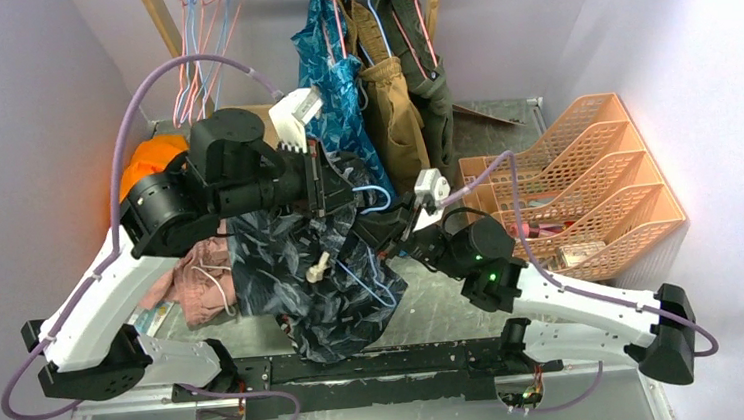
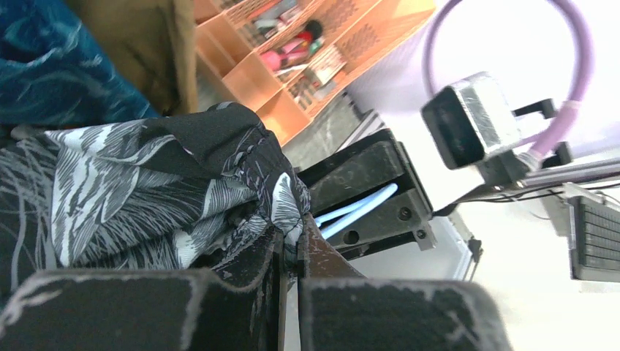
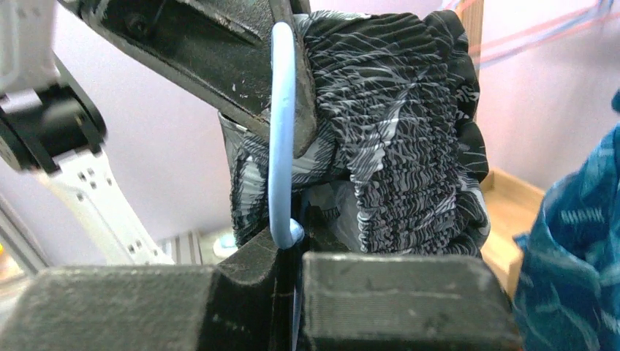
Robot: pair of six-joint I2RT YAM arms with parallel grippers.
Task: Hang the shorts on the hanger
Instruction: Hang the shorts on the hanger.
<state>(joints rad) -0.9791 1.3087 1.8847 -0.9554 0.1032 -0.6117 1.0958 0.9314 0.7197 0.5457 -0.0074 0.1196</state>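
The grey metal table [image 1: 435, 300] carries most of the scene, and the shorts [image 1: 302, 266] are the biggest thing on it: dark, leaf-printed cloth spilling from between the two arms down towards the near edge. Their waist end is lifted off the table. At the far right stands an orange mesh file rack [image 1: 587, 183] with several slanted compartments. One of the nearer slots holds a pink-red item [image 1: 525, 228] and the nearest holds a small flat packet [image 1: 577, 254]; the left wrist view also shows small bits in the slots, too blurred to name. Behind, teal-blue shorts [image 1: 332, 73], a tan garment [image 1: 392, 108] and a dark olive garment [image 1: 427, 65] hang side by side on wire hangers. A pink garment [image 1: 198, 274] lies crumpled on the table just left of the shorts. The hanger [image 1: 372, 195], thin light-blue wire, sits between the two pincers, partly tangled against the shorts. The left pincer [image 2: 292, 248] has its fingers pressed nearly together, with a fold of the shorts' gathered waistband pinched between them. The right pincer [image 3: 300, 241] is closed tight on the hanger's wire, which curves up out of the gap in front of the other pincer. The cream drawstring [image 1: 317, 267] hangs down over the shorts' front.
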